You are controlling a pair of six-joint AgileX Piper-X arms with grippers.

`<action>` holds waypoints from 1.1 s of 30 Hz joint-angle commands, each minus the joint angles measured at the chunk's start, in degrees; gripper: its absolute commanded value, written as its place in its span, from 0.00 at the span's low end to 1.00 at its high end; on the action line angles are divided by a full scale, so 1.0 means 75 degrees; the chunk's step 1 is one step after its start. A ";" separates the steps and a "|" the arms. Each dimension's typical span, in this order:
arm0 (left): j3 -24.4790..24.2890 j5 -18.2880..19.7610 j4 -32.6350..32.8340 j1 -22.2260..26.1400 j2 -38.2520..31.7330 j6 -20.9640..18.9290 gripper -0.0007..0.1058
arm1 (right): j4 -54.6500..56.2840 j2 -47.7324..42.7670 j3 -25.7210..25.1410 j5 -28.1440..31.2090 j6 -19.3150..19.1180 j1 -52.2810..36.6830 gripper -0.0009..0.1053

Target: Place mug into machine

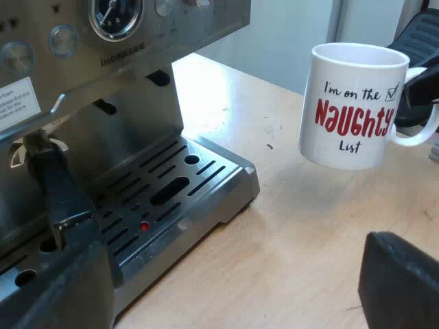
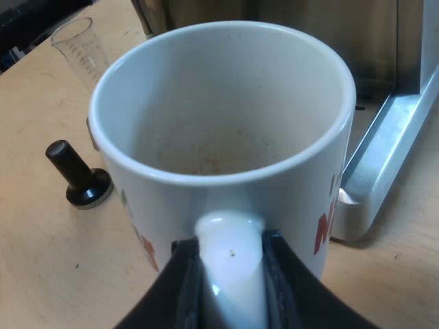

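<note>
Nearest to us, the black fingers of our right end effector (image 2: 226, 257) are clamped on the handle of the mug (image 2: 226, 130), which is empty apart from a faint dusting inside. Seen from the left wrist, the mug is upright and seems to hang clear of the worktop (image 1: 309, 226). It is near the drip tray (image 1: 230, 171) of the espresso machine (image 1: 103, 41) but apart from it. We judge the grasp done. What is left is carrying the mug in under the spouts and setting it on the tray. Our left end effector (image 1: 230, 274) holds nothing, its fingers wide apart beside the tray. The worktop is pale wood, lightly speckled. A tamper (image 2: 79, 178) with a black knob and a measuring glass (image 2: 79, 44) stand on it beyond the mug. A pale wall (image 1: 288, 34) rises behind.
</note>
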 commanded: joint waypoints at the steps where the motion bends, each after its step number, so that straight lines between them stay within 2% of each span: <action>1: -0.0058 0.0000 0.0000 -0.0029 -0.0017 -0.0029 0.75 | -0.0465 0.0009 -0.0175 -0.0298 -0.0127 -0.0006 0.01; 11: -0.0058 0.0000 0.0000 -0.0029 -0.0017 -0.0029 0.75 | -0.0874 0.0505 -0.0175 -0.0364 -0.0450 -0.0001 0.01; 25: -0.0058 0.0000 0.0000 -0.0029 -0.0017 -0.0029 0.75 | -0.1958 0.1344 -0.0175 -0.0400 -0.0463 0.0024 0.01; 30: -0.0058 0.0000 0.0000 -0.0029 -0.0017 -0.0029 0.75 | -0.2182 0.1611 -0.0175 -0.0311 -0.0664 0.0721 0.01; 33: -0.0058 0.0000 0.0000 -0.0029 -0.0017 -0.0029 0.75 | -0.2448 0.1892 -0.0175 0.0510 -0.0684 0.1642 0.01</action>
